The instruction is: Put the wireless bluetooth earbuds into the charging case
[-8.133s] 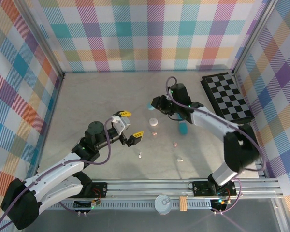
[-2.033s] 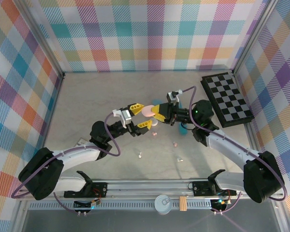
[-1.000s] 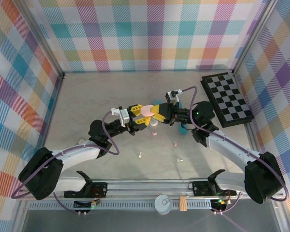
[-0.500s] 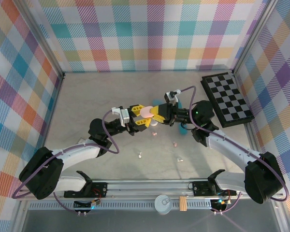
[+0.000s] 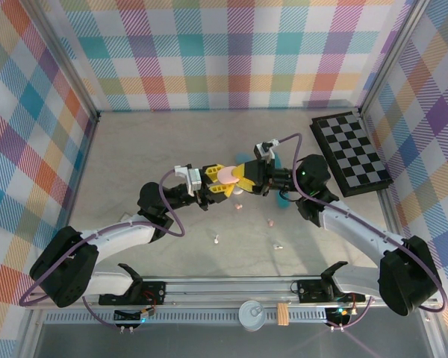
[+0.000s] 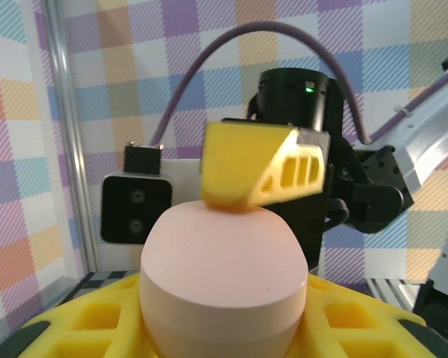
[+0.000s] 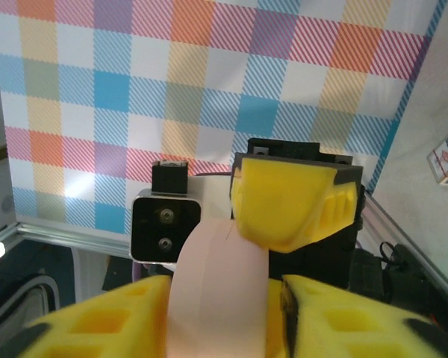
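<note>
A pale pink oval charging case [image 5: 228, 173] hangs in mid-air above the table's middle, between both grippers. My left gripper [image 5: 218, 180] is shut on it; in the left wrist view the case [image 6: 224, 261] sits tight between my yellow fingers [image 6: 67, 328]. My right gripper [image 5: 241, 176] flanks the same case [image 7: 220, 276] edge-on, and I cannot make out whether its pads press it. Tiny earbuds lie on the table: pink ones [image 5: 269, 221] [image 5: 239, 205] and white ones [image 5: 217, 240] [image 5: 278, 246].
A light blue case [image 5: 283, 198] lies under the right arm, and a white case [image 5: 238, 192] sits just below the held one. A checkered board [image 5: 351, 153] lies at the back right. Plaid walls enclose the table.
The left fingers have closed onto the pink case, which the right gripper was holding. The right jaws have widened slightly. Both arms have risen and moved sideways.
</note>
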{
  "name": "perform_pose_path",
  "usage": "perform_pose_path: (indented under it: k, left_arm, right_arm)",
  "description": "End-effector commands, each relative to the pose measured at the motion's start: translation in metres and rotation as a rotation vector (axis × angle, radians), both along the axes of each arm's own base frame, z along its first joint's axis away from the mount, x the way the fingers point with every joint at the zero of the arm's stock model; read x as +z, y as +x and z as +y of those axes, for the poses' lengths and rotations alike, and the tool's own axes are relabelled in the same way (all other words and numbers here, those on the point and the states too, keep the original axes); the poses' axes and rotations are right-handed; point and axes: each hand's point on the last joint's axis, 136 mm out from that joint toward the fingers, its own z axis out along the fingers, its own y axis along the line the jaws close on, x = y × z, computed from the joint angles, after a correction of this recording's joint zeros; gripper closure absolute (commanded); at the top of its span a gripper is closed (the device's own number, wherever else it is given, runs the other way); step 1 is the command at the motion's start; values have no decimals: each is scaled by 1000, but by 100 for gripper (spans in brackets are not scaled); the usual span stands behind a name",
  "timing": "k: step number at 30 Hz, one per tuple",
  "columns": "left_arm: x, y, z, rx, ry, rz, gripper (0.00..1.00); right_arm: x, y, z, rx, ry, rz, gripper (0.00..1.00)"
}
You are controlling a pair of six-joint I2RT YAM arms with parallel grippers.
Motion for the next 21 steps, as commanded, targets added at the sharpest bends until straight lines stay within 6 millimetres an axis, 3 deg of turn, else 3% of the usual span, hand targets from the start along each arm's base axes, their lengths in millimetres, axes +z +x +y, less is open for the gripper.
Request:
perform_pose_path:
  k: [1, 7, 13, 16, 21]
  left_arm:
    - [16, -9, 0, -36, 0, -32, 67]
    - [6, -14, 7, -8, 49, 1, 67]
    - [-5, -19, 10, -28, 67, 60, 67]
    - [-9, -22, 9, -51, 68, 90, 67]
    - [-7, -23, 7, -77, 65, 99, 67]
  right_arm:
    - [17, -2, -2, -29, -20, -93, 43]
    - [9, -3, -16, -126, -197, -199, 19]
    - [8, -8, -38, -205, -419, -470, 15]
    - [19, -33, -32, -59, -387, -676, 17]
    - [19, -45, -22, 20, -459, -983, 10]
